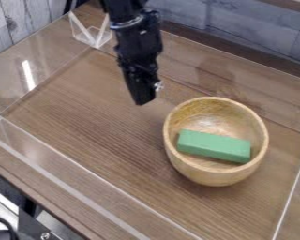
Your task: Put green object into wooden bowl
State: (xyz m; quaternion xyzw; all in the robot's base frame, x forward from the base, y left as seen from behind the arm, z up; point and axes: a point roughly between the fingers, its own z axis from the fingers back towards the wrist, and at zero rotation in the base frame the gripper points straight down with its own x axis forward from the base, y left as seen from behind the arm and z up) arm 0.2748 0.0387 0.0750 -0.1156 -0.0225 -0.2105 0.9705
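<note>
Resting in the bowl: green block placed, task looks done
In the camera view, your tool is clenched on nothing, left of the wooden bowl; the green block lies inside, long axis slanting down-right, so any retreat should lead away from the rim.

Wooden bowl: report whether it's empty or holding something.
Holding something: the green object lies inside the wooden bowl, within its rim, with bare wood showing beside it.

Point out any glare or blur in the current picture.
In the camera view, a pale sheen on the table toward the back; slight softness all over, the arm dark with little detail, the green block evenly lit.
</note>
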